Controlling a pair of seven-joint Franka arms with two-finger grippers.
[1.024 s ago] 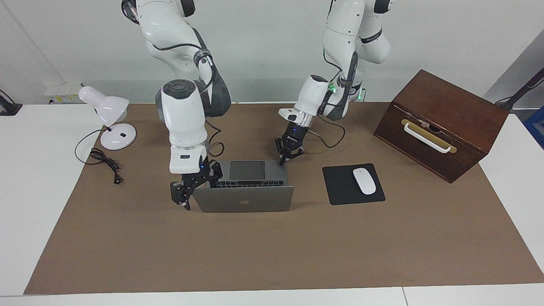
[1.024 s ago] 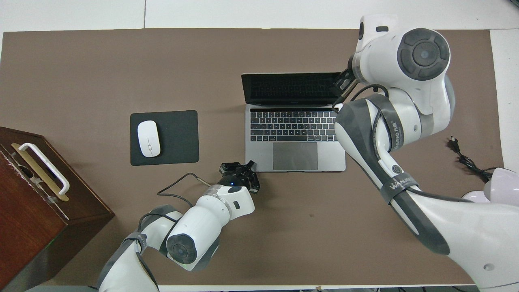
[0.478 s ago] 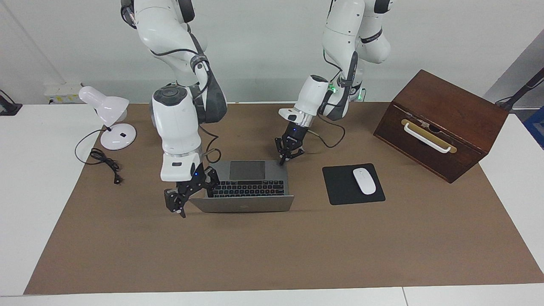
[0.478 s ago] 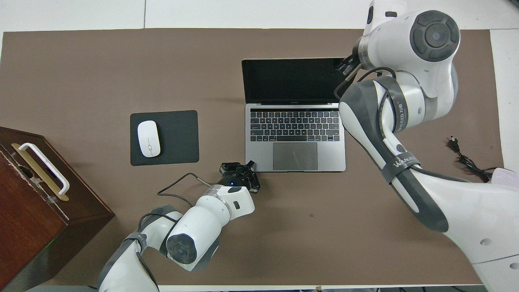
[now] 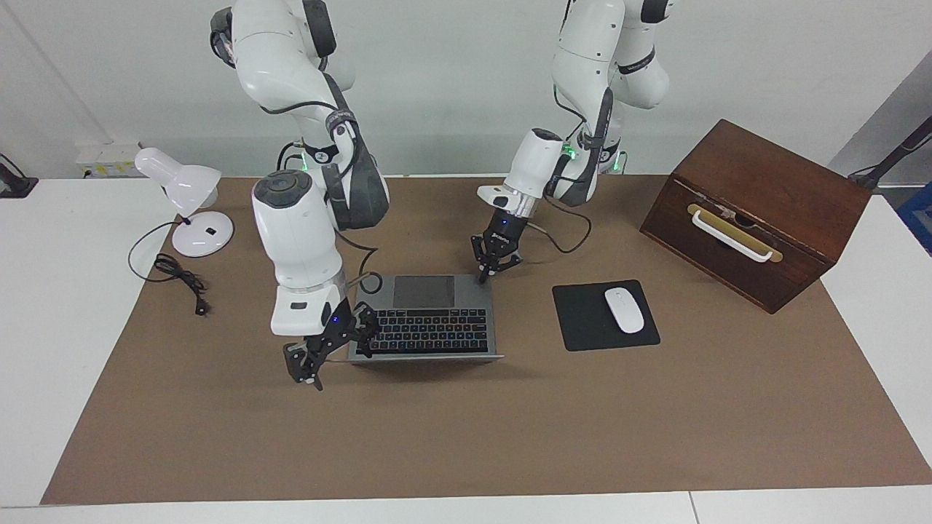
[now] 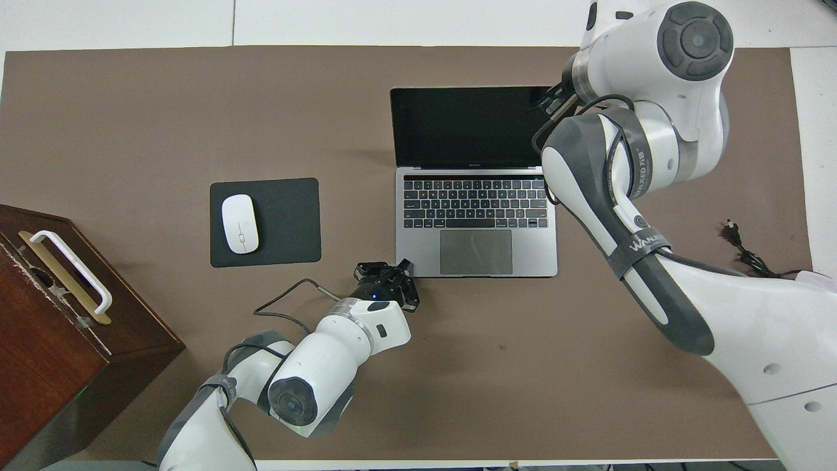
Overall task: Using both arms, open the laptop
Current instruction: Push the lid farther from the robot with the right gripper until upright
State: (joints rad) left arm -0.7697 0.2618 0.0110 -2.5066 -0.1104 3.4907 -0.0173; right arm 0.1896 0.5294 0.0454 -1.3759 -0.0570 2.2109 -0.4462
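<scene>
The laptop [image 5: 429, 320] lies on the brown mat [image 5: 466, 437] near the middle of the facing frame, between the two arms. Its trackpad end points toward the robots. Its lid is thrown well back, so the overhead frame shows the whole dark screen in its upper middle. The task looks nearly or fully done. The left gripper [image 5: 486, 271] comes down near the facing frame's centre with its pincer pinched fully shut on nothing. Its tip is set on the base's corner beside the trackpad, seemingly to pin the light base down so that it neither lifts nor slides as the lid swings. The right gripper [image 5: 312, 364] hangs at the lid's corner toward the right arm's end of the table, placed to carry that edge around its hinge. Its pincer is wide open and does not clasp the lid, but at most rests against it. A black mouse pad [image 5: 582, 320] with a white mouse [image 5: 624, 310] lies beside the laptop toward the left arm's end. A wooden box [image 5: 757, 211] stands nearer that end still. A white desk lamp [image 5: 186, 193] stands in the upper part of the frame at the right arm's end, well apart from the work.
</scene>
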